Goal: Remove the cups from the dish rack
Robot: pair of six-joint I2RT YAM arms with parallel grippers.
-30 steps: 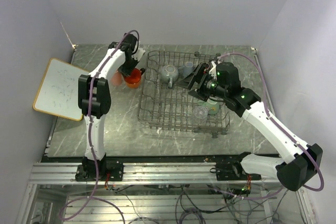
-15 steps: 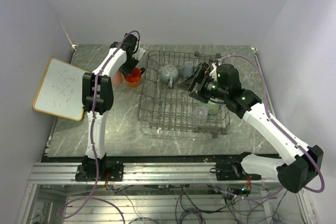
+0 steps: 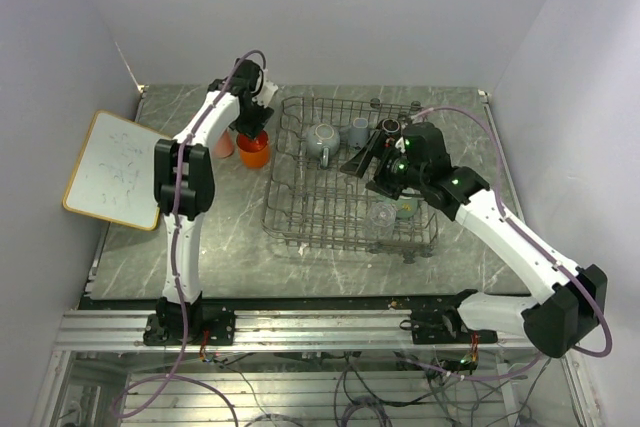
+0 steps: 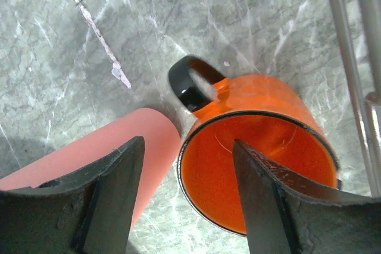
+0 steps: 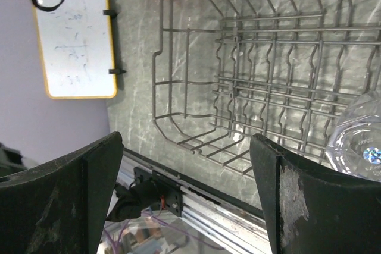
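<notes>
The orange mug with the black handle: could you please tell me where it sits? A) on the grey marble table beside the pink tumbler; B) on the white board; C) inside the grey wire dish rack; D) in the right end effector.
A: the orange mug stands on the marble table beside the pink tumbler, outside the dish rack.
</notes>
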